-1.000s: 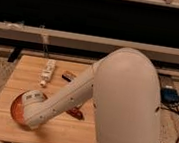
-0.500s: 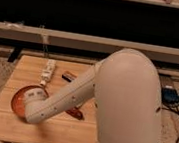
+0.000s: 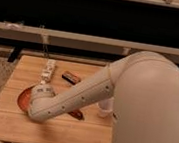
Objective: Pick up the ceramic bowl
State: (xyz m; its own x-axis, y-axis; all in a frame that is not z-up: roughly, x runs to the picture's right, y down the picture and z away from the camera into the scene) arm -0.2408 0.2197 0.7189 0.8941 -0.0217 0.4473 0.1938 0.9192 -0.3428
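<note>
Arm [image 3: 73,101] has swung slightly right over the bowl [image 3: 24,96] at the table's [image 3: 49,130] front-left, hiding the gripper [image 3: 37,106], grip state cannot tell; whether bowl is lifted cannot tell either.

wooden table [image 3: 74,132] | dark flat bar [image 3: 71,77] near back edge | pale packet [image 3: 47,71] left of bar | small white cup [image 3: 105,107] right

arm is over the ceramic bowl [image 3: 24,97] at the wooden table's front-left; a small dark bar [image 3: 71,77] and pale packet [image 3: 48,71] lie beyond it, translucent cup [image 3: 106,108] off right.
</note>
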